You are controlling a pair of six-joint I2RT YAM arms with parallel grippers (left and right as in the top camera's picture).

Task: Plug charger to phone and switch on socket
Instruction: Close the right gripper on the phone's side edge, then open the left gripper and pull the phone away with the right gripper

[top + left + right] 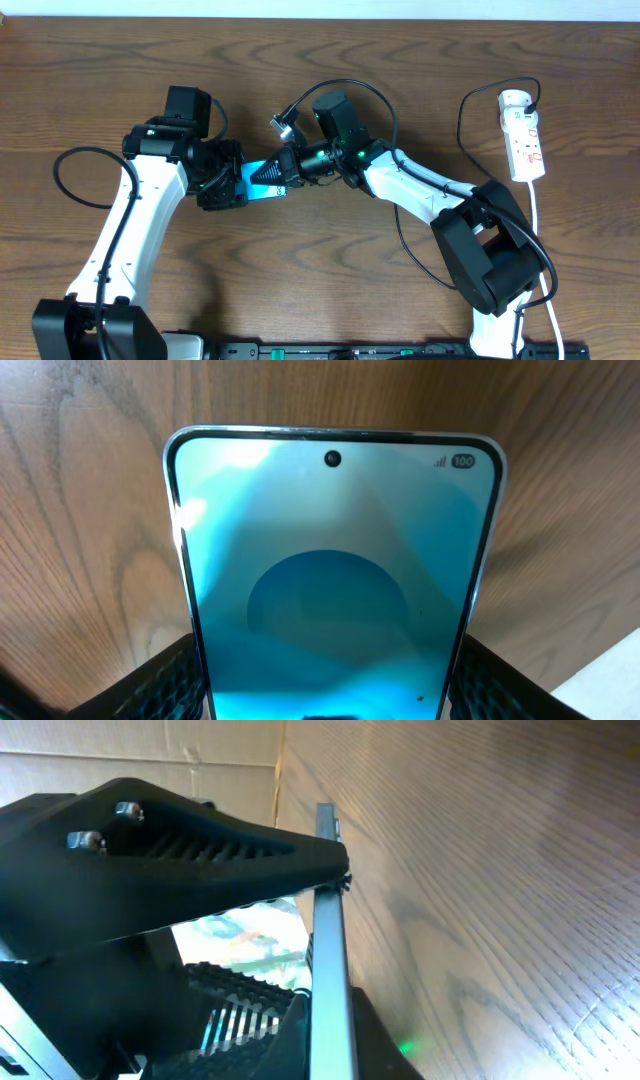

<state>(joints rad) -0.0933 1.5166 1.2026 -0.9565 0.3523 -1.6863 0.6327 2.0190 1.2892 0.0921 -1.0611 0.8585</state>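
The phone (256, 172) is held up off the table between both arms. My left gripper (235, 185) is shut on its two long edges. In the left wrist view its blue screen (335, 590) faces the camera, with a black finger (160, 685) against each side. My right gripper (275, 175) is at the phone's other end, shut across its thin edge (327, 920), and its jaws sit close on both faces. The white socket (523, 135) lies at the far right. The charger cable (462, 125) loops away from it. Its connector tip is hidden.
The socket's thick white cord (535, 230) runs down the right side past the right arm's base (490, 250). A black robot cable (70, 160) loops at the left. A dark rail (400, 352) lines the table's front edge.
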